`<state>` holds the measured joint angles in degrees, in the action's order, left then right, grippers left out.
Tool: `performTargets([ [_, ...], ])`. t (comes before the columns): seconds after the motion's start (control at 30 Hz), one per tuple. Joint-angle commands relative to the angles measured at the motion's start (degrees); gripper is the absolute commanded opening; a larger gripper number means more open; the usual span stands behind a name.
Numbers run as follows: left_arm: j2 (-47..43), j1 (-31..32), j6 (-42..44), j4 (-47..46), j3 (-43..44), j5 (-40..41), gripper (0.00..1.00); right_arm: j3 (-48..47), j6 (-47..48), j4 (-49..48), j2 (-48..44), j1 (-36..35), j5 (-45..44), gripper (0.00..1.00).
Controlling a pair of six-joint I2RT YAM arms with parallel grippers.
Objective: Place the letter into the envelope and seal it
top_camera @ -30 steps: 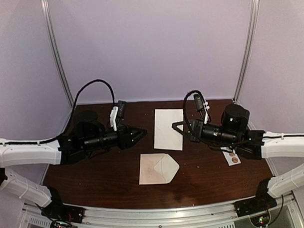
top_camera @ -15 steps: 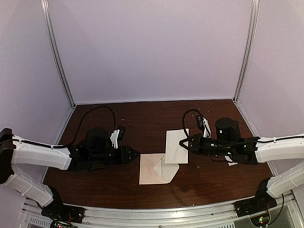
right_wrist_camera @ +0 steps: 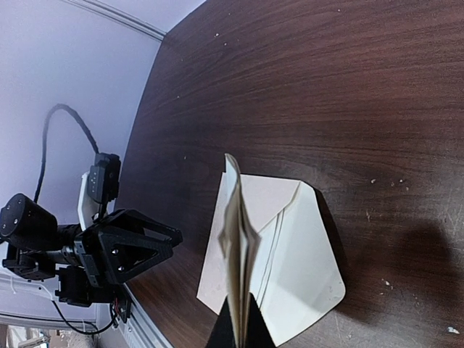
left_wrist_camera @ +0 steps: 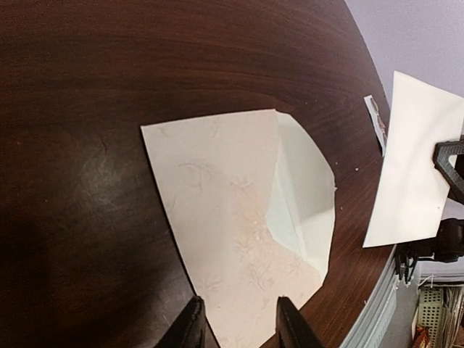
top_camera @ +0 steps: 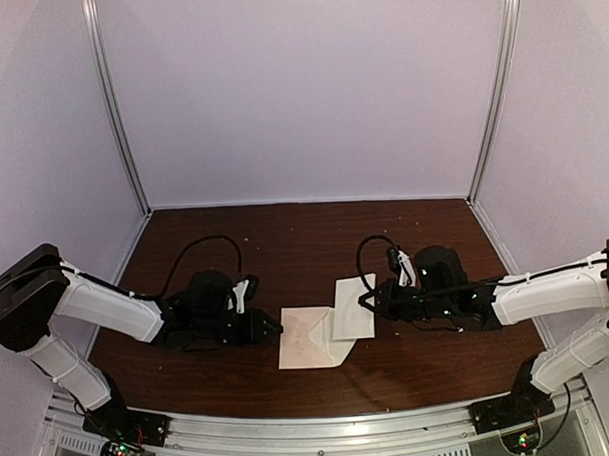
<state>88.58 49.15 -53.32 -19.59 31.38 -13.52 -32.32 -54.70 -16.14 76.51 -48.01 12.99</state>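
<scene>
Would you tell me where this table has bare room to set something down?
The far half of the dark wooden table is bare; so is a narrow strip between the cream-tan paper envelope and the near edge. Crowded centre: left end effector at the envelope, right end effector holding the off-white creased paper letter.

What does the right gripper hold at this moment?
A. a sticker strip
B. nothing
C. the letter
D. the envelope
C: in the right wrist view the letter stands edge-on, pinched in the right gripper, while the envelope lies flat on the table with its flap open.
</scene>
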Motion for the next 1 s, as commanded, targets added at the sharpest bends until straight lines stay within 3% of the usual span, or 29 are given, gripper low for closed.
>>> performTargets([
  [0.0,2.34,-0.54,-1.05,-4.39,-0.26,-2.19,0.33,0.17,-1.01,-1.40,1.91,0.70,-1.39,0.00],
  [0.97,8.41,-0.55,-1.85,-6.79,-0.17,-5.47,0.31,1.99,-4.54,-5.07,11.39,1.60,1.60,0.00],
])
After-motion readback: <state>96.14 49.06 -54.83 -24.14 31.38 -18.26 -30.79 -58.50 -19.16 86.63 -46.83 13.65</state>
